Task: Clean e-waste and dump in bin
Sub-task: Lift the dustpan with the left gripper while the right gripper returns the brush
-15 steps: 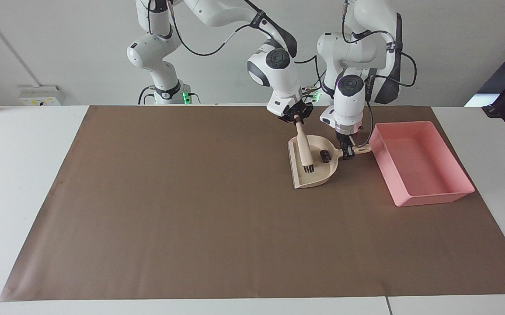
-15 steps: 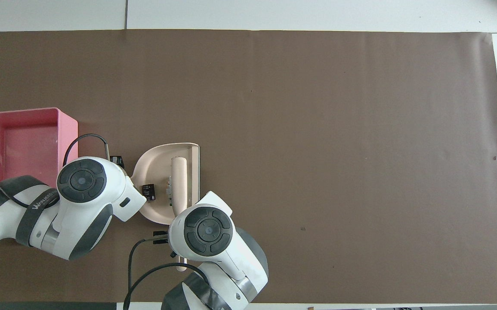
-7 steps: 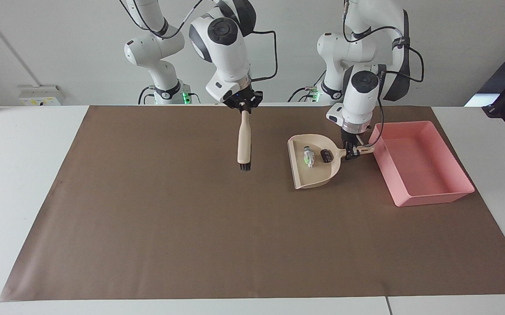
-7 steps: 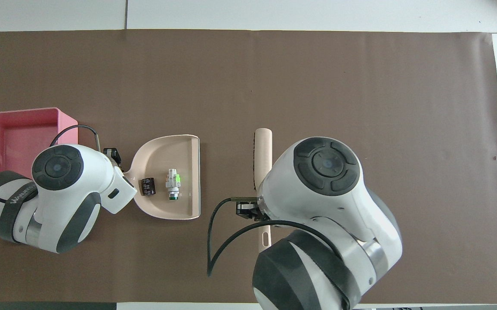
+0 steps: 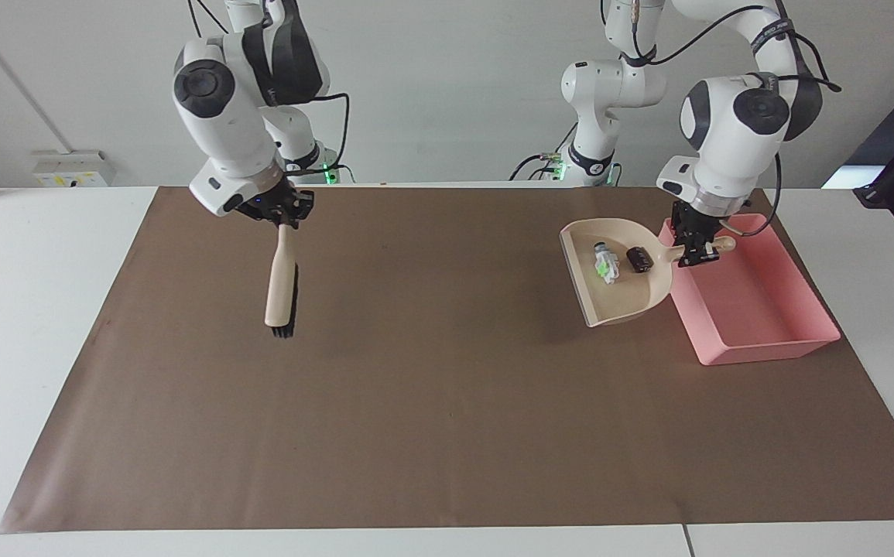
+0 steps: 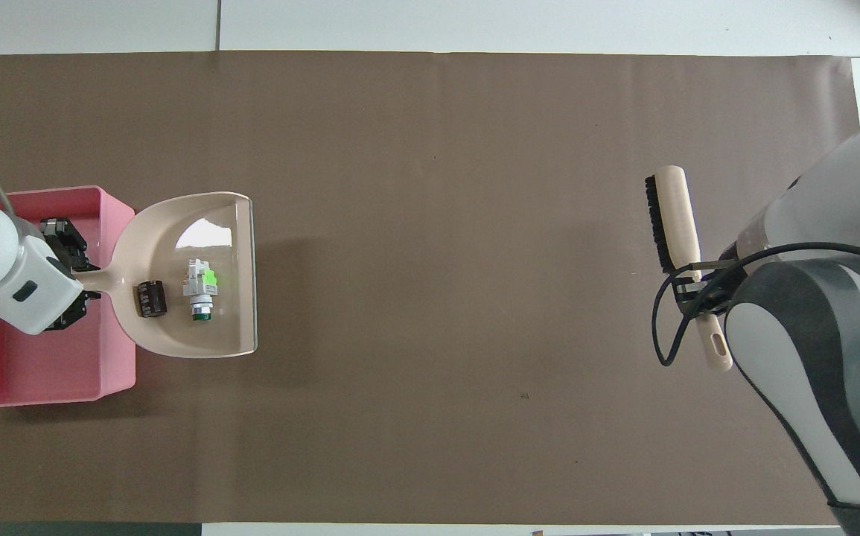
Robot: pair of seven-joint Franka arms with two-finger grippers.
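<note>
Facing view: the left pincer [image 5: 699, 251] is clamped on the handle of the dustpan [image 5: 617, 302], lifted beside the pink bin [image 5: 764, 340] at the left arm's end of the table, pan kept level, likely so the white part [image 5: 606, 268] and dark cylinder [image 5: 638, 259] stay in. The right pincer [image 5: 282, 217] grips the brush [image 5: 279, 290], hung bristles-down over the mat near the right arm's end, clear of the dumping.

Overhead view: the dustpan [image 6: 221, 335] overlaps the bin's [image 6: 42, 387] wall. Half a second ago it lay on the mat; the brush [image 6: 677, 216] was mid-table.
</note>
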